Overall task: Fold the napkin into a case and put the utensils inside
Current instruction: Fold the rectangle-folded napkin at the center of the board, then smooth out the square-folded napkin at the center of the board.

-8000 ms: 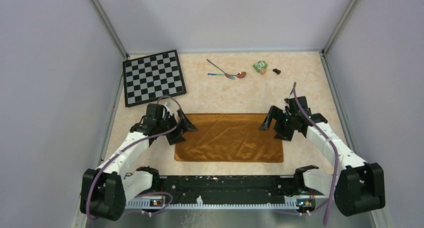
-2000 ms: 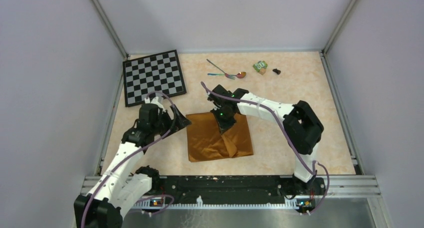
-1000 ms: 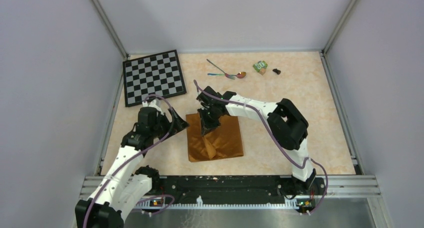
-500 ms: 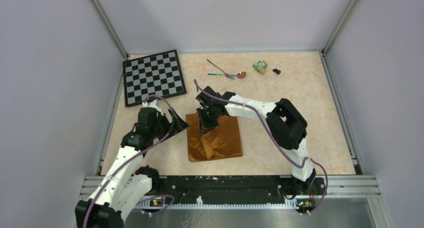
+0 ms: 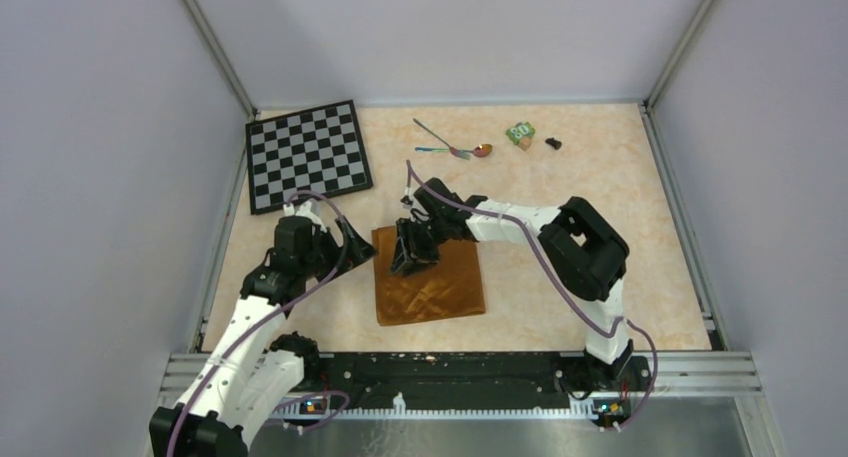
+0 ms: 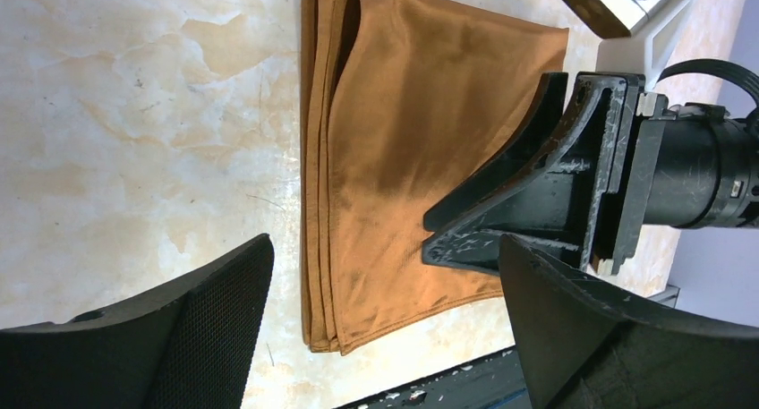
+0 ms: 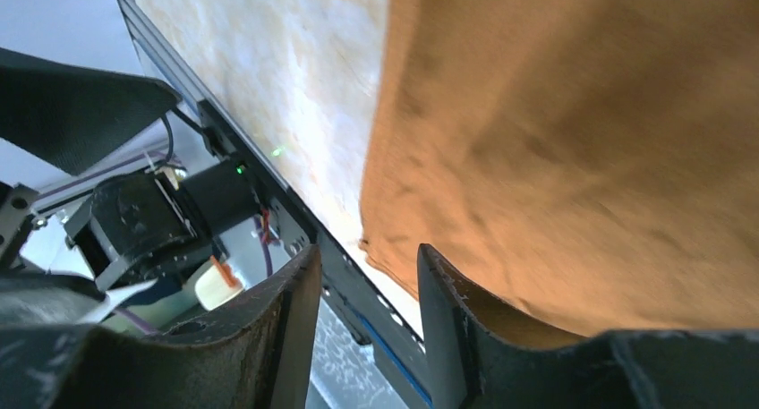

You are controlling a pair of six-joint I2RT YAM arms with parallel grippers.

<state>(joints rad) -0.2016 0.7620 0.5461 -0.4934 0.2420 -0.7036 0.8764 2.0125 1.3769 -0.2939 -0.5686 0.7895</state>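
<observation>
Three views are given, and each shows something the others do not. Only from the top external camera is the whole layout seen. The shiny orange-brown satin napkin (image 5: 432, 285) is laid on the marbled beige tabletop (image 5: 600, 187), toward the near edge and left of centre, folded to a roughly square shape. The two thin rainbow-tinted metal utensils (image 5: 452, 145) are seen well apart from it at the far side, crossed. A black-and-white chessboard (image 5: 308, 155) is on their left and a small green block (image 5: 520, 133) on their right. The right end effector (image 5: 408, 255) is placed over the napkin's left part. The left end effector (image 5: 358, 245) is held just beside the napkin's left edge.

Only in the left wrist view are the stacked layers shown. Several edges are lined up along one side of the napkin (image 6: 403, 149), and a loose pocket is opened between them at one end. The left end effector (image 6: 383, 248) is spread wide, with nothing between its fingers. In the right wrist view the creased napkin (image 7: 582, 158) is seen close up and blurred. The right end effector (image 7: 367, 275) is shown with its fingers parted and nothing clamped between them.
</observation>
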